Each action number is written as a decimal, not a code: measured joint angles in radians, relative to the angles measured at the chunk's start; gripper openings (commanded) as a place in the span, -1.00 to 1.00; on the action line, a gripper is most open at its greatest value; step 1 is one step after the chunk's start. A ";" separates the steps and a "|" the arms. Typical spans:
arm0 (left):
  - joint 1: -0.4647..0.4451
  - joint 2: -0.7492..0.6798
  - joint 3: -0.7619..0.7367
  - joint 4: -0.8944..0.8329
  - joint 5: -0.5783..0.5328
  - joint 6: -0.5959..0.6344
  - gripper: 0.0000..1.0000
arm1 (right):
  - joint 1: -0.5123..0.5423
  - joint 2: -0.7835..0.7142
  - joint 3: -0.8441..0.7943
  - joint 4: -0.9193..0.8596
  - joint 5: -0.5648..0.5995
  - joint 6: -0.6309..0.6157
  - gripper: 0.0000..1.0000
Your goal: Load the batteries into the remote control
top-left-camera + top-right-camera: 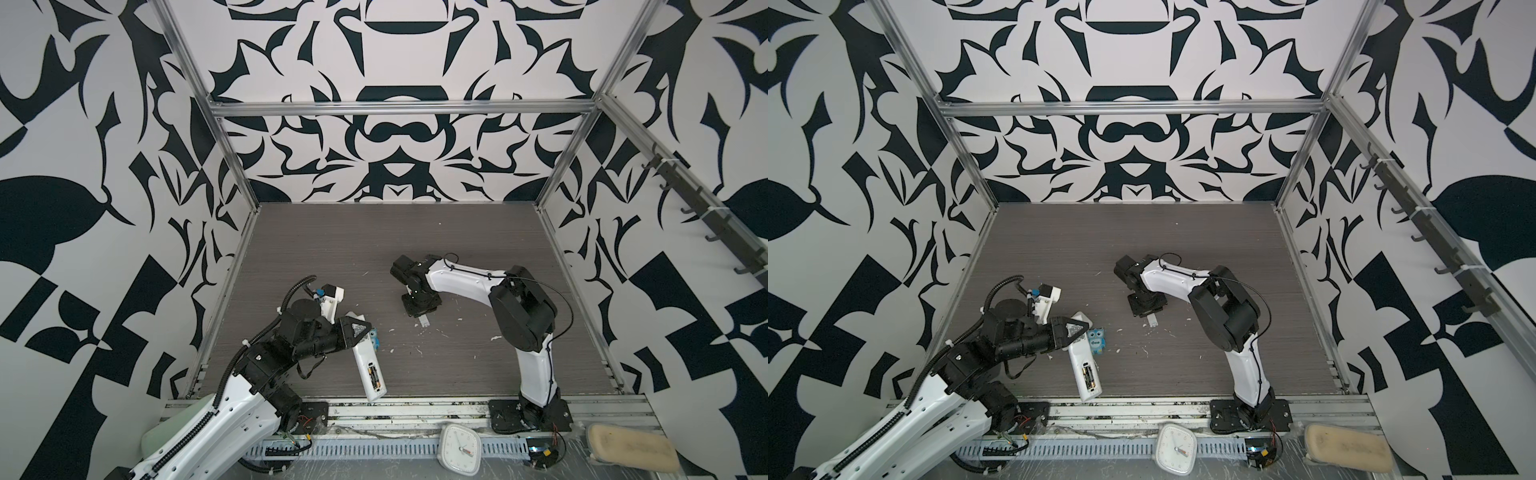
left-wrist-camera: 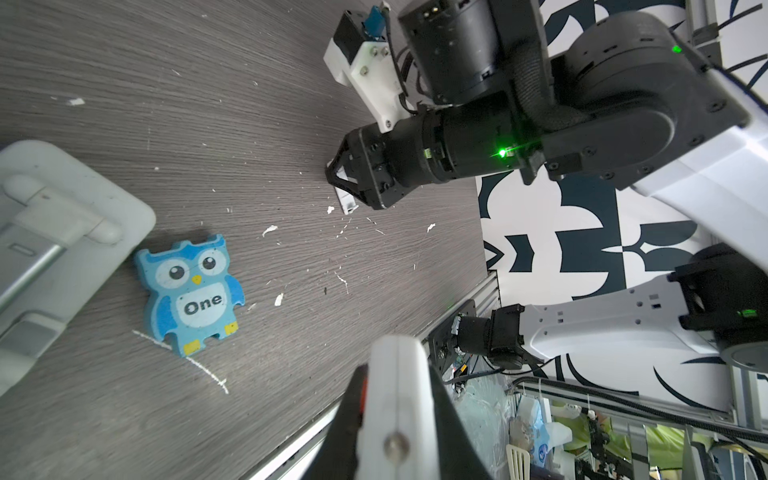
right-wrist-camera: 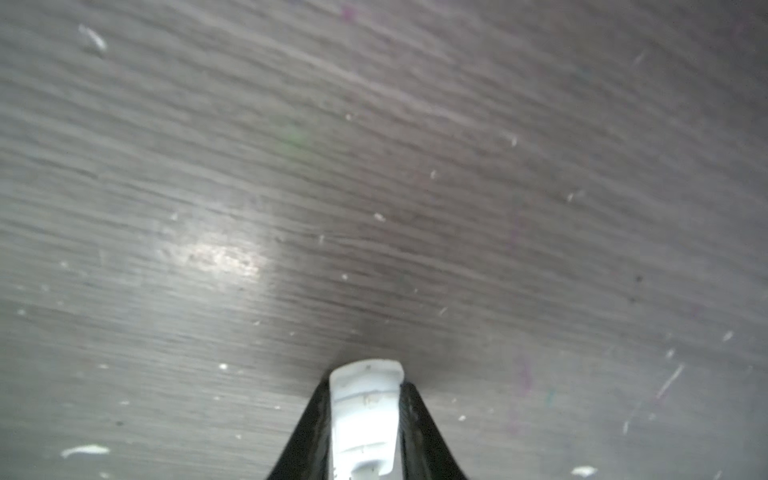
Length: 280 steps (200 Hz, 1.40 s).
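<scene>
Both arms, left arm and right arm, are built from white moulded links joined by black cylindrical joint housings. A ribbed black conduit is routed along the left; a thin black cable is looped over the right. Each is bolted to a black base plate. A white camera bracket is fixed with screws. A green LED is lit. The gripper fingers are black and wedge-shaped.
</scene>
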 measured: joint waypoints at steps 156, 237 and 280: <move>0.000 0.059 0.042 -0.042 0.030 0.016 -1.00 | -0.001 -0.046 -0.071 0.076 -0.032 0.024 -0.51; 0.000 0.058 0.048 -0.056 0.021 0.012 -1.00 | -0.022 -0.065 -0.097 0.109 -0.077 0.008 -0.25; 0.000 0.064 0.048 -0.056 0.021 0.007 -1.00 | -0.023 -0.076 -0.114 0.131 -0.090 0.001 -0.16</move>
